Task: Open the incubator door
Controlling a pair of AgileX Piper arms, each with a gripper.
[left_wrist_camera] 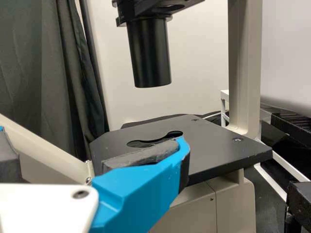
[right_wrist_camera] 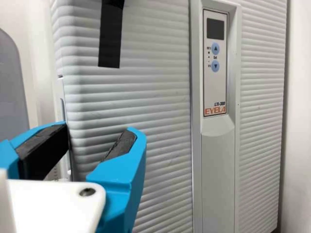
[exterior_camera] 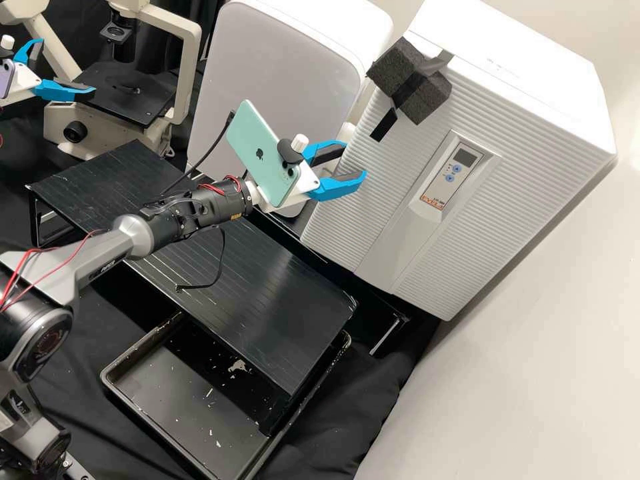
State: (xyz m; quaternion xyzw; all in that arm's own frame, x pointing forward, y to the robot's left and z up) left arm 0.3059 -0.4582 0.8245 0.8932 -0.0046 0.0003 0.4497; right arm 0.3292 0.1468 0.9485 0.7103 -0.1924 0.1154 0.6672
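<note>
Here we are at the black bench (exterior_camera: 373, 393), and toward its far right corner we've got the white incubator (exterior_camera: 533, 107), its ribbed door (exterior_camera: 373, 220) looking shut. We see the microscope (exterior_camera: 130, 93), then a low black stand (exterior_camera: 280, 300) over a tray (exterior_camera: 193, 413). Our right gripper (exterior_camera: 355, 160), fingers spread, is right near the door's side edge; our left gripper (exterior_camera: 68, 65), spread too, is beside the microscope. And there's dark foam (exterior_camera: 417, 90) high on the door!

Right arm (exterior_camera: 160, 230) outstretched, right gripper (exterior_camera: 356, 159) spread apart, left gripper (exterior_camera: 68, 65) spread wide at high view's left edge
</note>
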